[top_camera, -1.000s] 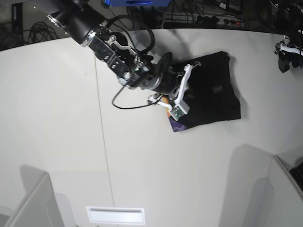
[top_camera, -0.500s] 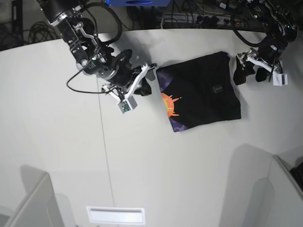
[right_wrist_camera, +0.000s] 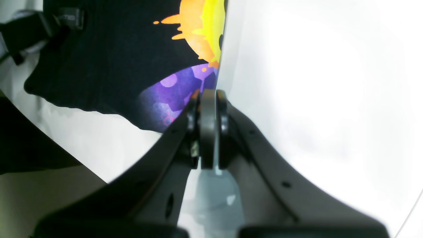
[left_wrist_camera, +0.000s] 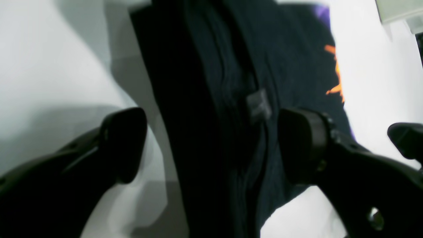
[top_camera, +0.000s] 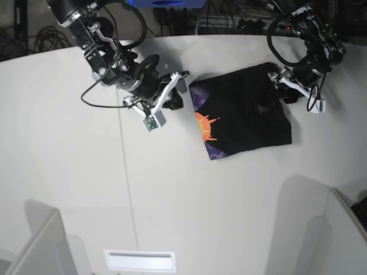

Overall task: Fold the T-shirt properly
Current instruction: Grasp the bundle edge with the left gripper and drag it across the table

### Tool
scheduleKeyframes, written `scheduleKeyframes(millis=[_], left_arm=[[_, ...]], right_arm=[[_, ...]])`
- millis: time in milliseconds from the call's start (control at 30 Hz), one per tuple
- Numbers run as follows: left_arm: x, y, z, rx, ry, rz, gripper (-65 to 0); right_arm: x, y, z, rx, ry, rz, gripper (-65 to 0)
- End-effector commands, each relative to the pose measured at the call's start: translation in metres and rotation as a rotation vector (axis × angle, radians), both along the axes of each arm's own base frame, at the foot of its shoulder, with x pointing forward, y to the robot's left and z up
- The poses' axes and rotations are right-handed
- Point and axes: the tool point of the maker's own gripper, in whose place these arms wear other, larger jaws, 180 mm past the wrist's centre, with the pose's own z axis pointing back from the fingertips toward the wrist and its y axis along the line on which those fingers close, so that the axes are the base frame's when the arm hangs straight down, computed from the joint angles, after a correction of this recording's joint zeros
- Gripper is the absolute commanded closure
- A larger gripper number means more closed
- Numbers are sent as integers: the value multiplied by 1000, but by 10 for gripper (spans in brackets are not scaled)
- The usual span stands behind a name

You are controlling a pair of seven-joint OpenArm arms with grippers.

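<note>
While its two dark fingers (left_wrist_camera: 125, 145) stand spread as wide as they go, the left gripper (top_camera: 288, 91) hangs over the outer edge of the T-shirt (top_camera: 243, 112), one finger above bare table (top_camera: 172, 195) and the other above black cloth, and it holds nothing. From the left wrist view, a ridge of bunched black fabric and a small grey tag (left_wrist_camera: 258, 105) lie in the gap between those fingers; whether either finger actually touches the cloth cannot be told. The right gripper (right_wrist_camera: 207, 110) is closed, its fingertips pressed flat together with nothing pinched between them, and it hovers just beside the shirt's opposite edge. In the right wrist view, the closed tips sit close to the purple patch and orange-yellow sun print (right_wrist_camera: 201, 36) along that edge. The folded T-shirt lies flat on the white table between the two arms, black side mostly up, the printed strip facing the right gripper.
</note>
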Motion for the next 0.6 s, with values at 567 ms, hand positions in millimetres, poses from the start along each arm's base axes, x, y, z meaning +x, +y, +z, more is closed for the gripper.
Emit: scheduleKeyframes(millis=[567], left_arm=[[4, -13, -15, 75, 30, 16, -601]], right_arm=[[9, 2, 14, 24, -52, -1, 0]])
